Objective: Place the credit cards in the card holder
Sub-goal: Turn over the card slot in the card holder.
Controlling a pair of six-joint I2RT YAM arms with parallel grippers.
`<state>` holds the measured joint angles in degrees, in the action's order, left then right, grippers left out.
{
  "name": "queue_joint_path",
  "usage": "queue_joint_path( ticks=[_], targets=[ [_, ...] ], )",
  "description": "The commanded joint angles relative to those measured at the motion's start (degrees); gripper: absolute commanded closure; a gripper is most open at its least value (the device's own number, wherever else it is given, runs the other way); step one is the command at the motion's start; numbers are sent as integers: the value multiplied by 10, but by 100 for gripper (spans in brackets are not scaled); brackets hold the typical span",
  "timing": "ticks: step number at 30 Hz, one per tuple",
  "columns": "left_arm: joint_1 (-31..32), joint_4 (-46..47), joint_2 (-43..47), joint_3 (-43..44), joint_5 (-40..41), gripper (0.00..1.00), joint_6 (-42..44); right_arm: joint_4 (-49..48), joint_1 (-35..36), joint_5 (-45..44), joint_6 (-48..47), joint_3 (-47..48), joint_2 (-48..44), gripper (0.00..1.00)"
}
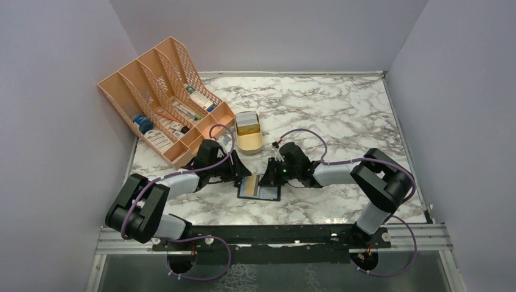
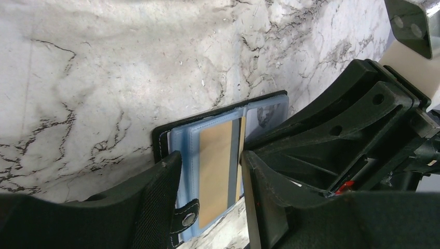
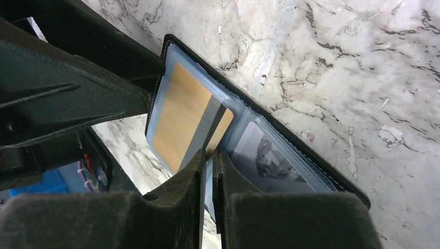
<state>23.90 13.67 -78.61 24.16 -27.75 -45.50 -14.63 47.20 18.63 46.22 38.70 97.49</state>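
The black card holder lies open and flat on the marble between both arms, its blue-grey pockets facing up. A gold-yellow credit card with a grey stripe lies on its left page. My right gripper is pinched almost closed on that card's near edge. My left gripper stands open over the same page, one finger on the holder's outer edge by the snap tab and the other beside the card's stripe. A grey printed card shows in the right-hand pocket.
A tan oval tin stands just behind the holder. The peach mesh file organiser with labelled boxes sits at the back left, close to my left arm. White walls enclose the marble table.
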Motion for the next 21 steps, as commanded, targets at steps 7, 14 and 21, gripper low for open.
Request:
queue_joint_path(
  ticks=[7,14,21],
  targets=[
    [14,38,-17,3,-46,50,-20,-2,2,-19,-6,-15,15,93],
    [33,40,19,3,-49,50,-50,1,3,-19,-5,-12,18,93],
    [51,41,41,4,-41,51,-63,6,2,-21,-6,-7,14,93]
  ],
)
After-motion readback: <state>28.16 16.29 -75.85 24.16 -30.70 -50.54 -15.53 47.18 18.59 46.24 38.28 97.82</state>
